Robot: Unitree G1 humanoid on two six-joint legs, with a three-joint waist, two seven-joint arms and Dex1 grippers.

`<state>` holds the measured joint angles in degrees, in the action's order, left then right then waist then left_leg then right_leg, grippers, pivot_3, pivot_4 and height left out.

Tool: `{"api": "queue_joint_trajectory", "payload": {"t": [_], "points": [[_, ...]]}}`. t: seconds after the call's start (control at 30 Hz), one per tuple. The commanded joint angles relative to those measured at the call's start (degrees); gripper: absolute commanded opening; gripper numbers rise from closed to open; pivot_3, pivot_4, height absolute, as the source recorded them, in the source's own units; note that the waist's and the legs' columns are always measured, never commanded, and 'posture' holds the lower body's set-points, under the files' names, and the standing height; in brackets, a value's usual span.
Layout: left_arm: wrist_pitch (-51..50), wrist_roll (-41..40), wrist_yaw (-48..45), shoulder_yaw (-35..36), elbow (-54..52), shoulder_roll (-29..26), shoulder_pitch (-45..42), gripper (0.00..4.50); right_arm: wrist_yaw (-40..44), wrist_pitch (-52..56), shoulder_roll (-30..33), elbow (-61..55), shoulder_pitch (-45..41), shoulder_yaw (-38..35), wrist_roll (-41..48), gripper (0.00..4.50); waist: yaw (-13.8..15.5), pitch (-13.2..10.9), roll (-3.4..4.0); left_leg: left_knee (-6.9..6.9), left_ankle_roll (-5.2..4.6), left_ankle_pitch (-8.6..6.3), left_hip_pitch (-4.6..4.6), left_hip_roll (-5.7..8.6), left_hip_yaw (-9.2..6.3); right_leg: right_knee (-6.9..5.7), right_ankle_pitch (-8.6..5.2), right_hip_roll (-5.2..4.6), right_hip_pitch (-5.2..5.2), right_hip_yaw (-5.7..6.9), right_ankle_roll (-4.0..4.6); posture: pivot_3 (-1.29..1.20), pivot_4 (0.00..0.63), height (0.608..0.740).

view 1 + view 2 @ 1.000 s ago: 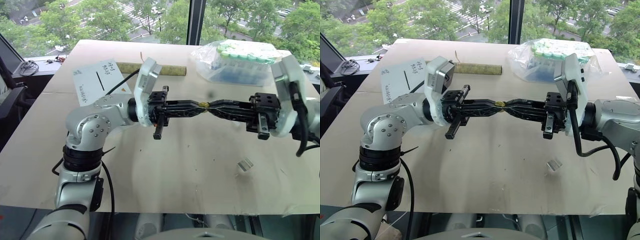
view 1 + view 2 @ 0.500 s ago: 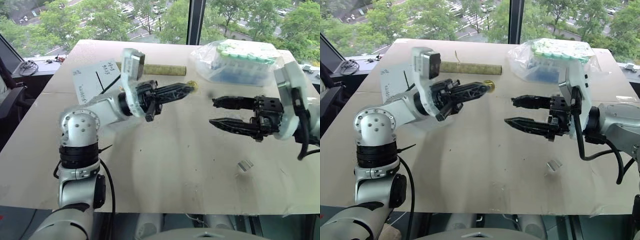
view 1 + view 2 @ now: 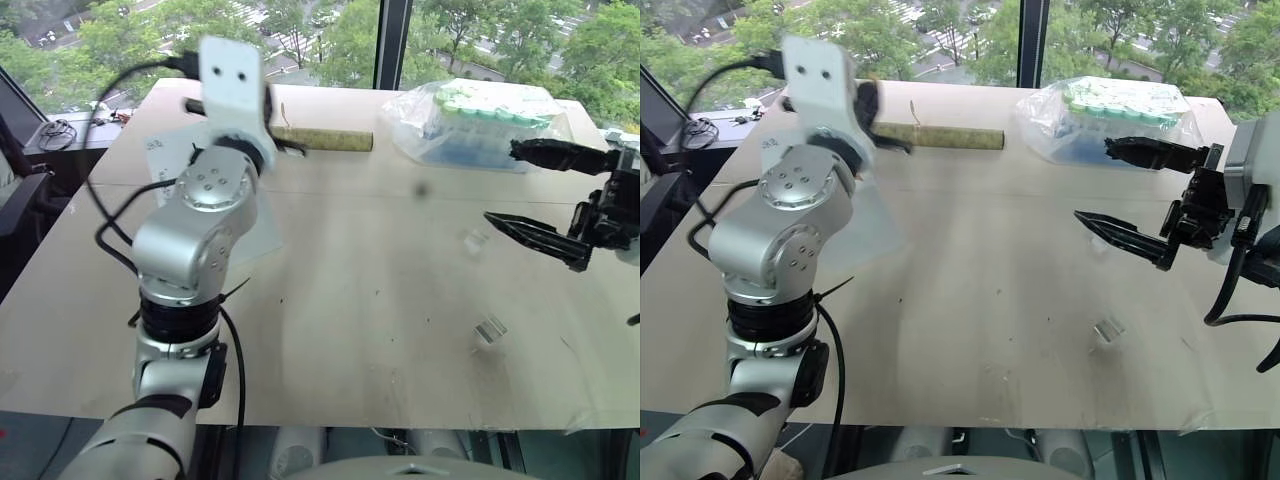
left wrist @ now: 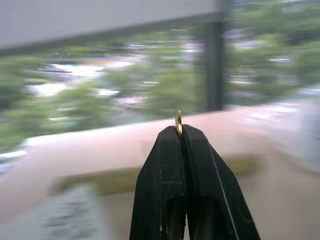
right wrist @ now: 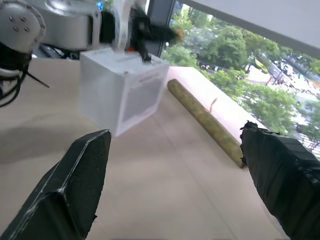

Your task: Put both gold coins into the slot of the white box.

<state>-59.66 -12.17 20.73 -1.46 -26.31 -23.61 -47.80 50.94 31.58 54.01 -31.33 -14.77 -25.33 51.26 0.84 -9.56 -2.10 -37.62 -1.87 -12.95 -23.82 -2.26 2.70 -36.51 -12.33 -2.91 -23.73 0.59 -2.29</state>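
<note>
Gold coin (image 4: 178, 122) sits pinched edge-on at your left gripper's (image 4: 180, 131) closed tips, above the white box (image 5: 122, 87); your right gripper (image 3: 1118, 186), spread wide and empty, hangs well away from that box.

The gold coin (image 4: 178, 122) gleams between black tool fingers (image 4: 165, 170). The white box (image 5: 122, 85) sits on a tan bench (image 3: 380, 320). Green-capped tubes fill a clear bag (image 3: 480, 120).
</note>
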Motion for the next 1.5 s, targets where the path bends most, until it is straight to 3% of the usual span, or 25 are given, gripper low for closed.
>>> {"api": "queue_joint_trajectory", "payload": {"t": [0.03, 0.37, 0.73, 1.5], "points": [[-8.2, 9.5, 6.2, -2.1, -2.1, 1.3, -3.2, 0.00, 2.2, -3.0, 0.2, 1.2, -1.7, -0.2, -1.2, 4.42, 0.0, 0.0, 0.00, 0.04, 0.00, 0.00, 0.02, 0.00, 0.00, 0.00, 0.06, 0.00, 0.00, 0.01, -0.11, 0.00, 0.150, 0.740], [-21.9, 16.3, 4.7, 2.8, -2.3, 8.9, -2.7, 0.00, 4.3, -4.6, -0.7, 3.1, -4.4, 2.3, -1.8, 4.42, 0.0, 0.0, 0.00, 0.19, 0.02, 0.01, -0.01, 0.00, -0.04, 0.04, 0.08, -0.01, -0.05, 0.05, -0.14, 0.00, 0.150, 0.740], [-30.8, 21.6, 3.1, 5.4, -3.3, 12.4, -2.9, 0.00, 5.9, -4.6, -0.7, 3.5, -3.8, 2.4, -2.1, 4.42, 0.0, 0.0, -0.02, 0.18, 0.01, 0.01, 0.00, 0.01, -0.04, 0.03, 0.09, -0.03, -0.05, 0.04, -0.13, 0.00, 0.150, 0.740], [-32.8, 28.5, 0.1, 7.3, -1.8, 15.2, -2.4, 0.00, 6.9, -4.0, -0.7, 3.9, -4.4, 3.2, -3.2, 4.42, -0.1, 0.0, 0.00, 0.17, 0.02, 0.01, 0.10, 0.01, -0.01, -0.10, 0.09, -0.02, -0.05, -0.01, -0.12, 0.00, 0.150, 0.740]]}}
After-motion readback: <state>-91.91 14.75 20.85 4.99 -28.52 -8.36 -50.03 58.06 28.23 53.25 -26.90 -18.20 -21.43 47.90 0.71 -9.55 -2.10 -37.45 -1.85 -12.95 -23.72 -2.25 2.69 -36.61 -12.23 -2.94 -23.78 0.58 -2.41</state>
